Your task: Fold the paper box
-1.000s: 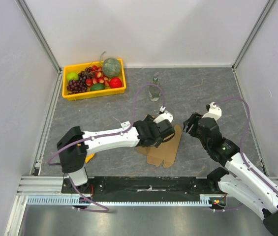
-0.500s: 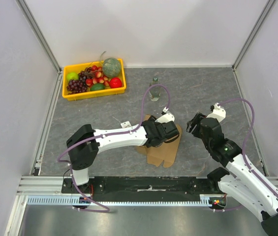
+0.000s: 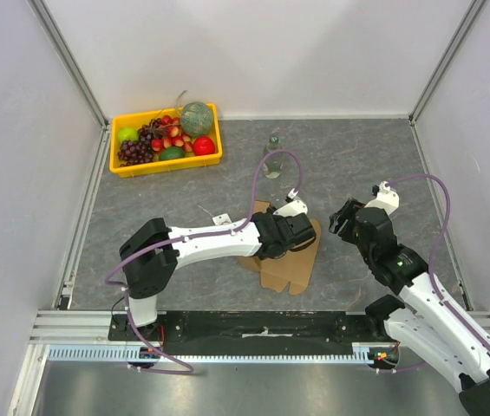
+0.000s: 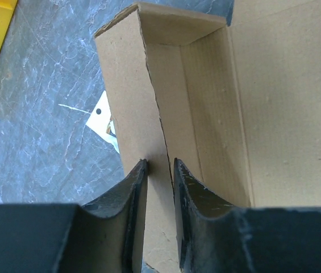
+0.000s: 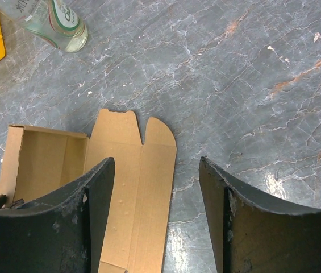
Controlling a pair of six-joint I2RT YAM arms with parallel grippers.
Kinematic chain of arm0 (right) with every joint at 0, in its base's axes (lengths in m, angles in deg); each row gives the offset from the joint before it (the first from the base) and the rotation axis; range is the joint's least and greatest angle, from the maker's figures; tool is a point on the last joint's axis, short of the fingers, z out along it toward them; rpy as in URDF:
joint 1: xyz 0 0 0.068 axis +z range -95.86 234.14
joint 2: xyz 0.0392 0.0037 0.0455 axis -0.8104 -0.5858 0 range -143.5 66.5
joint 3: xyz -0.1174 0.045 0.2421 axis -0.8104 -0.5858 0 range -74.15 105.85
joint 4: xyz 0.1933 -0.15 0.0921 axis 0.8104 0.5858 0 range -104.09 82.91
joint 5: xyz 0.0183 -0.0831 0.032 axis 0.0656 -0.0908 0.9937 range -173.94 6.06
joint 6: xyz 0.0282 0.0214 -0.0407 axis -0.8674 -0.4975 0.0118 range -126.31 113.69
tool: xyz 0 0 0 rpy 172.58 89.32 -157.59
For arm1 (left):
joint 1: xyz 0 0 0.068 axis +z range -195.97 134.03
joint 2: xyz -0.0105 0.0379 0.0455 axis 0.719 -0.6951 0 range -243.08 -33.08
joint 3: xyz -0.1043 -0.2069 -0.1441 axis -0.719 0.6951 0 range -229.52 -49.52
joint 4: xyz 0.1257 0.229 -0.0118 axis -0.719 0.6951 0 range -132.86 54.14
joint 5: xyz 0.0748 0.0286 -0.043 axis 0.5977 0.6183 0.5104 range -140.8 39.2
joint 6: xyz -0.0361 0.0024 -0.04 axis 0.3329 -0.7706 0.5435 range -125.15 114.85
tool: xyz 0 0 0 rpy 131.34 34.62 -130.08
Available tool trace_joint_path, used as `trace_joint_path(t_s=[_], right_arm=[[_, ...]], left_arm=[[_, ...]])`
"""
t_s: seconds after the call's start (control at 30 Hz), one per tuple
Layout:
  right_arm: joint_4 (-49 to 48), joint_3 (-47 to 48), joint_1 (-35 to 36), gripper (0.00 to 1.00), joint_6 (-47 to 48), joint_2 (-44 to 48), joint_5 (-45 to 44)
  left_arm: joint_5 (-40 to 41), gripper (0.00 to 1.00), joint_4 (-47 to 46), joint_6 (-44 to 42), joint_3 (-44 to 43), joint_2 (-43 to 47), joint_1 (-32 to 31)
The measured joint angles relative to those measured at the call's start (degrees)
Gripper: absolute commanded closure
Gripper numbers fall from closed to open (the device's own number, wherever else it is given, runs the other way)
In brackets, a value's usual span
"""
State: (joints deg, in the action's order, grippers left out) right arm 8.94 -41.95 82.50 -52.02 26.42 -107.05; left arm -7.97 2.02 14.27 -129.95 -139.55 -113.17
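Cardboard light, easily creased; your left claw (image 4: pixel 159 166) straddles paper box (image 4: pixel 205 102) wall, grip perhaps incomplete; pinch gently; right claw (image 5: pixel 155 165) gapes empty.

High rear camera looks down; both close wrist cameras share the paper box (image 5: pixel 132 170).

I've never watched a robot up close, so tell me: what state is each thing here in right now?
paper box: partly folded, one end standing as an open tray, the rest lying flat.
left gripper: jaws narrow, astride a raised wall of the paper box; grip unclear.
right gripper: open, empty, beside the paper box.
bottle: upright, apart from the paper box.
yellow tray: filled with fruit.
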Motion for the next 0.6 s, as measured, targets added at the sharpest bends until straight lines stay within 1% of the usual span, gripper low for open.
trace_joint_path(t_s=[0.23,0.43,0.6], right_arm=[[0.00,0.00,-0.26,0.31,0.04,-0.11,0.66],[0.20,0.44,-0.50,0.25,0.31,-0.76,2.54],[1.27,2.64,-0.59,0.19,0.46,-0.87,4.96]], left_arm=[[-0.07,0.83,-1.05,-0.90,1.51,0.81,2.40],[-3.69,0.87,-4.22,-1.27,6.69,4.26,6.36],[-7.69,0.89,-7.50,-1.20,10.51,6.38,9.35]])
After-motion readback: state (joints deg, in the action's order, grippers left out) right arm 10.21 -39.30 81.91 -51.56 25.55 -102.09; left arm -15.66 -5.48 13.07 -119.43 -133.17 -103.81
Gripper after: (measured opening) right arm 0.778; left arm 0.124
